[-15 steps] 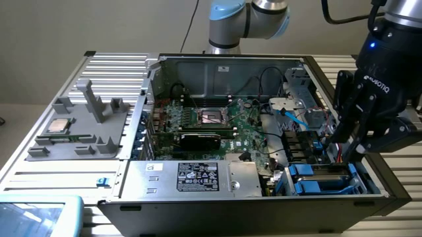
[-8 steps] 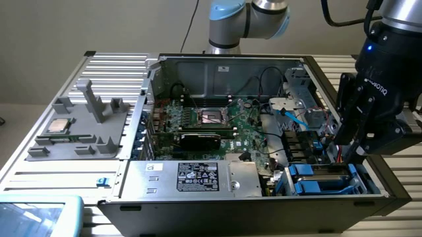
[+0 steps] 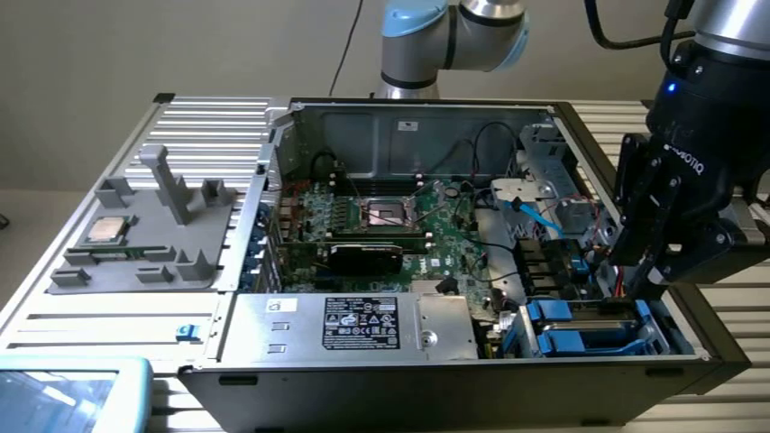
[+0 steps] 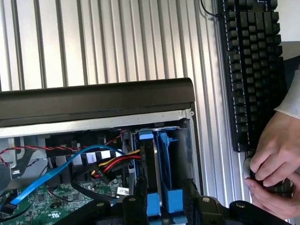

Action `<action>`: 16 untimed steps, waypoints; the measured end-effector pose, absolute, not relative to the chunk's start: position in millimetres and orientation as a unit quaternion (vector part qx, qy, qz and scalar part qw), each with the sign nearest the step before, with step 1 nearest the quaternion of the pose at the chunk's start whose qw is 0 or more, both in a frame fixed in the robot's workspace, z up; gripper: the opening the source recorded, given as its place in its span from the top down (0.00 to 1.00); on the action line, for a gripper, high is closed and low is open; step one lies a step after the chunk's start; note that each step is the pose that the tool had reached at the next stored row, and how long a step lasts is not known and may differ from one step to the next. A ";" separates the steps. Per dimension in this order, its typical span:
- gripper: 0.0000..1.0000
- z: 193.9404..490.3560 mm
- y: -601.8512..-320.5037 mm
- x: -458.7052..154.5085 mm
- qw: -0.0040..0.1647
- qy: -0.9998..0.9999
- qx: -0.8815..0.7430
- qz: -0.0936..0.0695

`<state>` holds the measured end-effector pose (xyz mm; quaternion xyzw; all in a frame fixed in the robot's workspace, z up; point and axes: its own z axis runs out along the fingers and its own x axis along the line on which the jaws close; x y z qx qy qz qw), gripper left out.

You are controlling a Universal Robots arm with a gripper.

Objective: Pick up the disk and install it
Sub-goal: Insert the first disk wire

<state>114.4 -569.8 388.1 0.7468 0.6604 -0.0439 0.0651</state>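
Note:
The disk (image 4: 172,200) stands on edge in the drive bay (image 3: 596,329) at the corner of the open computer case (image 3: 398,135), and its bright blue bracket shows between my fingers. My gripper (image 4: 163,199) sits directly over it, with one black finger (image 4: 137,201) by each blue side, part open over the bracket's end. In the exterior view my gripper (image 3: 637,266) hangs over the bay on that view's right. A second blue-bracketed unit sits close alongside in the same bay, and I cannot separate the two clearly.
Red, yellow and blue cables (image 4: 108,161) run beside the bay. The case's black wall (image 4: 93,101) borders it. A keyboard (image 4: 253,61) lies outside the case, with a person's hands (image 4: 276,164) beside it. A grey fixture tray (image 3: 144,244) holds a silver processor chip (image 3: 106,230).

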 end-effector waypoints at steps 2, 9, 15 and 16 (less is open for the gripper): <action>0.57 387.8 -569.8 113.4 0.066 0.657 0.750 -0.043; 0.57 386.8 -569.4 110.6 0.085 0.649 0.755 -0.037; 0.57 385.7 -567.5 102.7 0.087 0.644 0.759 -0.035; 0.57 385.4 -567.1 101.3 0.088 0.643 0.760 -0.034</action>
